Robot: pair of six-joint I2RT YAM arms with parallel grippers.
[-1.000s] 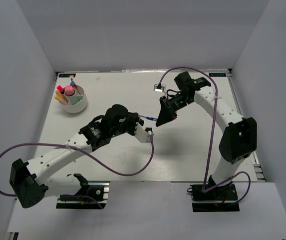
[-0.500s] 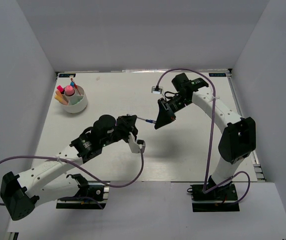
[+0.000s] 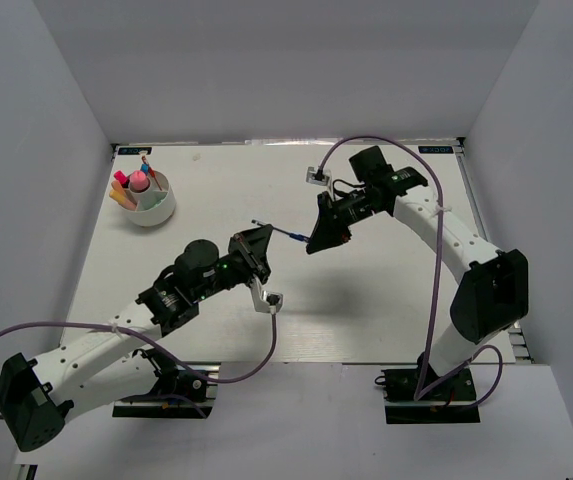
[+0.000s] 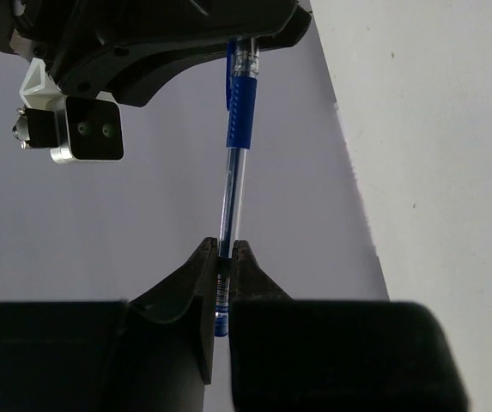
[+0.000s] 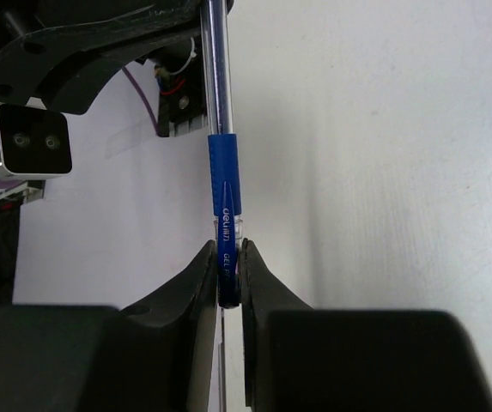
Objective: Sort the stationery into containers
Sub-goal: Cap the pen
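Blue-gripped, clear-barrelled thin pen (image 3: 284, 234) hangs in the air over the middle of the white table (image 3: 366, 300), pinched at both ends. The left gripper (image 4: 226, 257) is closed on the clear barrel and the right gripper (image 5: 227, 257) is clamped on the blue end. Well apart, at the far left corner, the low round white divided bowl (image 3: 162, 212) holds pink, orange and red markers and a pink round-topped stick (image 3: 138, 181).

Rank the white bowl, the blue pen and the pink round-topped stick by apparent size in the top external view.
1. white bowl, clearly largest.
2. blue pen, long but thin, and raised nearer the camera.
3. pink round-topped stick, only its top shows.
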